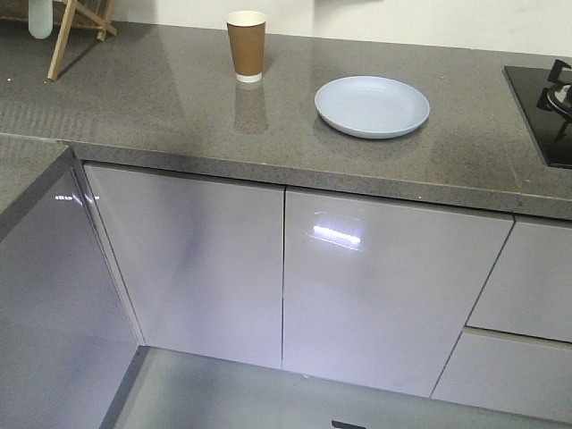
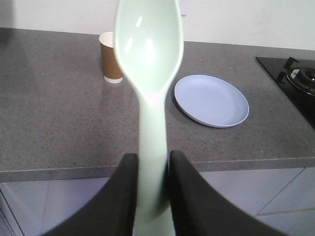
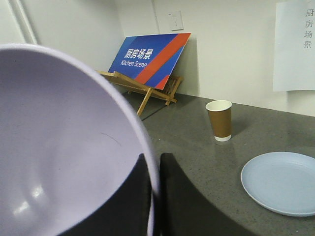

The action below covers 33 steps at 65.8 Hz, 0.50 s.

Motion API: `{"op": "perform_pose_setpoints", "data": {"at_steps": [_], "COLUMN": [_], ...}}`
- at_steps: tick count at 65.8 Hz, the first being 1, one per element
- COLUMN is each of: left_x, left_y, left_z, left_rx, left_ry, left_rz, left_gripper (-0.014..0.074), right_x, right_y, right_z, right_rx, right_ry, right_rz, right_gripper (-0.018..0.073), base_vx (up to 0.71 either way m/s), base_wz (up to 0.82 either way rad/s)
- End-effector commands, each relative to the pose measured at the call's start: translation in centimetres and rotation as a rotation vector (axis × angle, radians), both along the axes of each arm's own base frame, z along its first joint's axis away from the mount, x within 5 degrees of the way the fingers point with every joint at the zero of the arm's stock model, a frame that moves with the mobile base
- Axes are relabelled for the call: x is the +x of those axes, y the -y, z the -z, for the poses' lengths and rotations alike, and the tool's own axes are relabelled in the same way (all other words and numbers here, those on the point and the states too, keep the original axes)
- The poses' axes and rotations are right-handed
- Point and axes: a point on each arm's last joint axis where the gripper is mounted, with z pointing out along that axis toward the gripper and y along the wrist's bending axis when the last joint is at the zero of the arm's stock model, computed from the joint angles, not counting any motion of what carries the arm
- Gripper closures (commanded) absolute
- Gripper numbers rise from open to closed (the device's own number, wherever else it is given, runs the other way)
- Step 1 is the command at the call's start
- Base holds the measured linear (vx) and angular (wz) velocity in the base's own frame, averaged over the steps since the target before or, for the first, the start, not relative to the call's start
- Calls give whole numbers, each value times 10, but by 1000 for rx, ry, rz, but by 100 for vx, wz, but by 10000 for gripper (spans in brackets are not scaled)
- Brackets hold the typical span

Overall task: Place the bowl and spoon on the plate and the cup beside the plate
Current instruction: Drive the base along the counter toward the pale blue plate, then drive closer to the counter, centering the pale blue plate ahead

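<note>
The tabletop (image 1: 161, 107) is wide and mostly bare. Its front edge runs across the front view above the cabinet doors (image 1: 384, 286). A black stove (image 1: 552, 107) bounds it on the right, and a wooden stand (image 1: 76, 22) sits at the back left. The cup (image 1: 247, 45) stands upright near the back wall. The plate (image 1: 372, 106) lies flat to the cup's right, well apart from it, with a broad strip of bare stone between the plate and the front edge.

The tabletop is grey speckled stone, polished enough to mirror the cup. The cup is tapered brown paper with a white rim and a white base band. The plate is round, shallow and pale blue, with a low raised rim. The cabinet doors are glossy grey-lilac and catch a streak of glare.

Only the wrist views show the held things clearly. In the left wrist view, the dark jaws of the left gripper (image 2: 152, 167) are clamped on the handle of the spoon (image 2: 150, 54). The spoon is smooth pale mint plastic, and its oval head points away toward the cup. It is held in the air, short of the tabletop's front edge.

In the right wrist view, the jaws of the right gripper (image 3: 156, 172) pinch the rim of the bowl (image 3: 64, 147), one inside and one outside. The bowl is glossy lavender, fills the left of that view, and is held off the tabletop. That view alone shows a blue and red sign (image 3: 147, 56) leaning on the wooden stand.
</note>
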Motion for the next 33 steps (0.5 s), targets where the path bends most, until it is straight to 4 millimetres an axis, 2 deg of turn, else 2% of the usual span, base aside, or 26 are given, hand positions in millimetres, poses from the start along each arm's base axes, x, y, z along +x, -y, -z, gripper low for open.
{"op": "perform_pose_setpoints", "data": {"at_steps": [1, 33], "left_x": [-13, -13], "left_y": [1, 1], "left_z": [-22, -22], "left_rx": [-43, -43], "left_ry": [107, 107], "left_rz": [-3, -3], "left_gripper": [602, 602], "right_x": [-11, -11], "right_y": [-7, -7], "right_z": [-18, -18], "right_rx": [29, 29], "right_ry": [90, 90], "right_rz": [-11, -11], "right_gripper": [564, 564], "base_vx": [7, 8], "base_wz": [7, 6]}}
